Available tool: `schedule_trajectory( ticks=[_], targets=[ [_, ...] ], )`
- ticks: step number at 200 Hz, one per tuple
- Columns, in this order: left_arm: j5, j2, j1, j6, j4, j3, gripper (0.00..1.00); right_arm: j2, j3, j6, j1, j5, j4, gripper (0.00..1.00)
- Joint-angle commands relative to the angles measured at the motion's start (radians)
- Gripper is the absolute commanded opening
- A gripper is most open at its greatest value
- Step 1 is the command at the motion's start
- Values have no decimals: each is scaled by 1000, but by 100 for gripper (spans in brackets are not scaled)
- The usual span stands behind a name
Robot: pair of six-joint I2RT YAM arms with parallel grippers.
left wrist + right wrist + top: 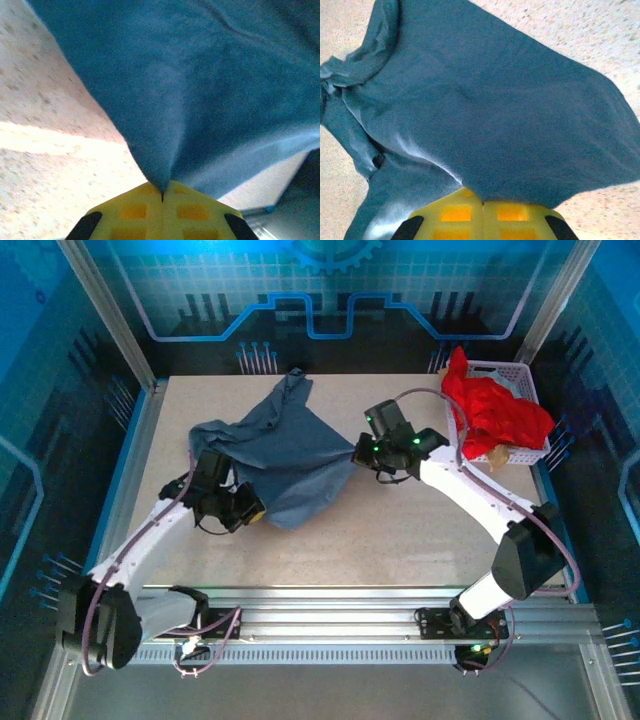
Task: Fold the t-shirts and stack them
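The slate-blue t-shirt [285, 445] lies rumpled at the middle of the table [400, 540]. Its near-left edge is pinched in the left gripper [161, 194], jaws pressed together on the cloth, and the right gripper [482, 202] clamps its right edge likewise. The red t-shirt [495, 410] is heaped in the white basket [522, 375] at the far right corner.

Worktop [400, 530]: speckled beige.
Left of centre: slate-blue t-shirt [285, 455], crumpled, reaching towards the far edge.
Far right corner: white lattice basket [515, 375].
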State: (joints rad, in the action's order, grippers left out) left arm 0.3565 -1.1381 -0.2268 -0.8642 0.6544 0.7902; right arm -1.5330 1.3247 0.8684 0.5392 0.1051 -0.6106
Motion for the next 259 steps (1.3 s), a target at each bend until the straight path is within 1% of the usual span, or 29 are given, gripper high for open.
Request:
schedule_trajectory(
  ticks=[1,12,22,43,60,70,75,82,85,95,105,111,125,142,155,160,170,179,190,204,226,238,252,259],
  targets=[
    [124,16,-8,-42,13,-11,0,25,5,-63,-64,33,-47,0],
    [127,-20,-8,-41,-8,1,0,-2,16,-78,-100,25,-37,0],
    [131,-83,-10,-36,-41,16,0,-51,34,-96,-137,-17,-5,0],
    [157,-284,-22,-35,-161,55,0,-221,128,-141,-173,-73,14,0],
    [198,-464,-57,-40,-254,127,0,-372,228,-162,-194,-99,7,0],
    [211,-554,-84,-30,-269,198,6,-453,296,-169,-213,-117,-3,0],
    [218,-591,-94,-25,-269,232,13,-490,333,-173,-221,-128,-2,0],
    [217,-624,-106,-22,-262,278,26,-542,390,-175,-235,-143,-15,5],
    [213,-633,-110,-21,-258,296,31,-564,414,-176,-240,-152,-26,9],
    [192,-630,-113,-17,-239,337,42,-620,505,-180,-255,-162,-68,23],
    [132,-597,-111,2,-174,371,56,-644,570,-196,-260,-161,-96,36],
    [91,-571,-107,19,-134,383,58,-647,596,-202,-259,-157,-111,41],
    [5,-519,-84,57,-38,395,58,-624,610,-204,-259,-159,-128,50],
    [-39,-481,-33,83,37,369,56,-558,563,-195,-242,-111,-176,56],
    [-50,-457,16,96,62,333,54,-475,459,-164,-222,-93,-185,58],
    [-60,-448,33,101,73,320,53,-444,405,-145,-211,-92,-173,57],
    [-69,-437,68,113,77,296,52,-365,278,-93,-184,-104,-142,51],
    [-48,-433,92,119,56,280,51,-296,168,-30,-151,-126,-103,48],
    [-10,-445,99,130,32,283,50,-233,54,40,-95,-159,-57,44],
    [40,-475,70,130,26,305,53,-179,-60,151,-15,-175,-4,43],
    [66,-498,-46,91,13,317,57,-157,-230,312,31,-261,232,50],
    [60,-499,-101,45,-6,302,59,-183,-232,324,39,-251,256,51],
    [46,-498,-145,-7,-52,276,68,-213,-215,300,33,-234,277,51],
    [44,-505,-162,-33,-76,266,69,-233,-199,290,23,-233,266,51]
  ],
)
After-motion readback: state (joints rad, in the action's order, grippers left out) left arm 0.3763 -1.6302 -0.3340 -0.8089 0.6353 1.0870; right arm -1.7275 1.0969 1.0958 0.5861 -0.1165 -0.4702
